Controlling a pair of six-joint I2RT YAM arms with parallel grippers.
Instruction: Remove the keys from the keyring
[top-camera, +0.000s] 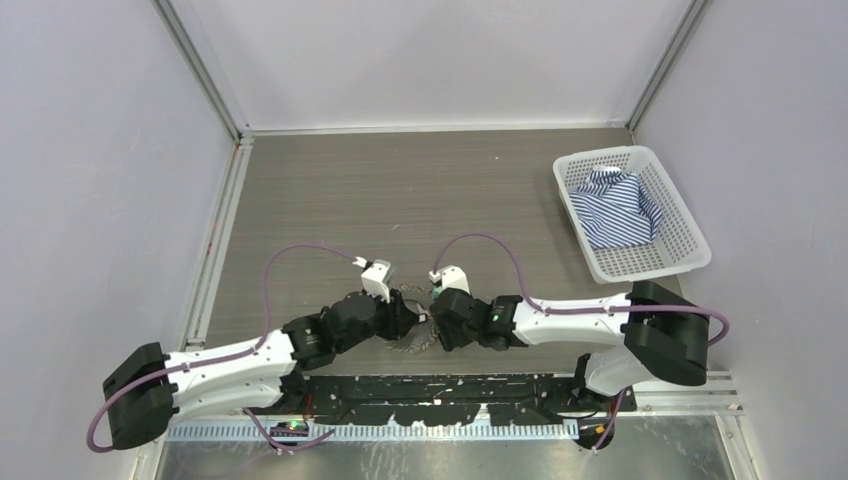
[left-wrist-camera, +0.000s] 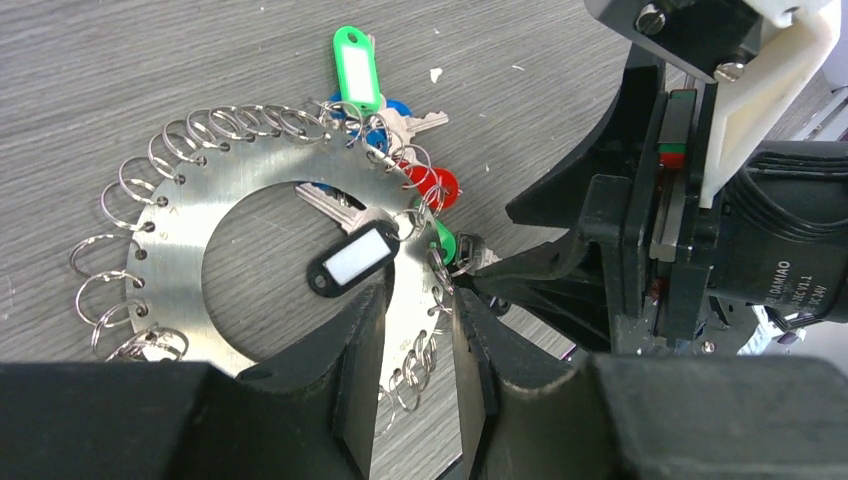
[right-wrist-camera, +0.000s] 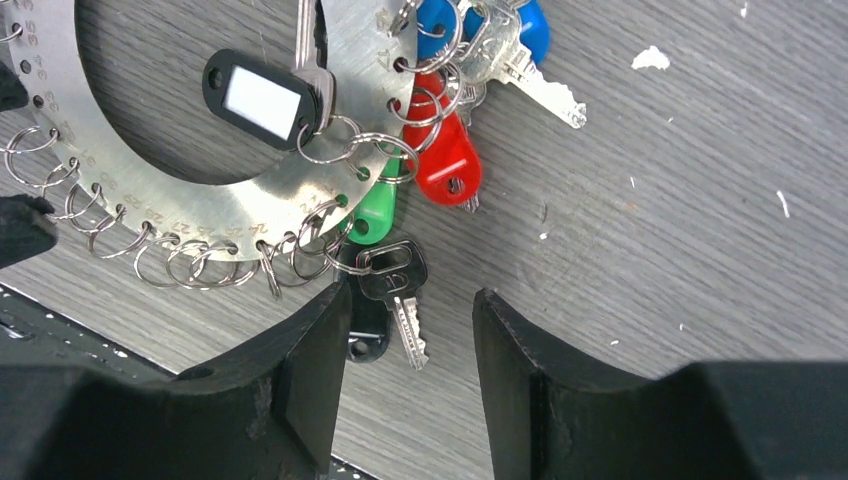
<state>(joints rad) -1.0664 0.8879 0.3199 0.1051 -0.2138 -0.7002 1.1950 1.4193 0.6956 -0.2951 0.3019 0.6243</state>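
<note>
The left claw (left-wrist-camera: 420, 300) hung part open above the flat band of the keyring (left-wrist-camera: 240, 150). The keyring lay flat on the surface (top-camera: 400, 190), near the front edge between the two arms, with small split rings (left-wrist-camera: 100, 250) all round its rim. The keys were bunched on the side toward the right arm: a green tag (left-wrist-camera: 357, 65), a black tag (left-wrist-camera: 352, 258) over the hole, then blue-headed keys (right-wrist-camera: 525, 25), a red-headed key (right-wrist-camera: 447, 160), a green head (right-wrist-camera: 375, 215) and a dark key (right-wrist-camera: 393, 275). The right claw (right-wrist-camera: 410, 295) was spread wide, holding nothing, with the dark key lying between its fingers. Taking that key looked like the step in hand. To do it well, the left claw should pin the band firmly so it cannot slide. The right should close on the key's head alone, clear of neighbouring split rings, then work it round its ring rather than tug. Room was tight at the near edge, where the arms' mounting rail (top-camera: 440, 385) ran just beside the keyring. The surface lay open toward the back wall, and the white basket (top-camera: 690, 255) with a striped cloth (top-camera: 615, 205) sat well apart on the right.
</note>
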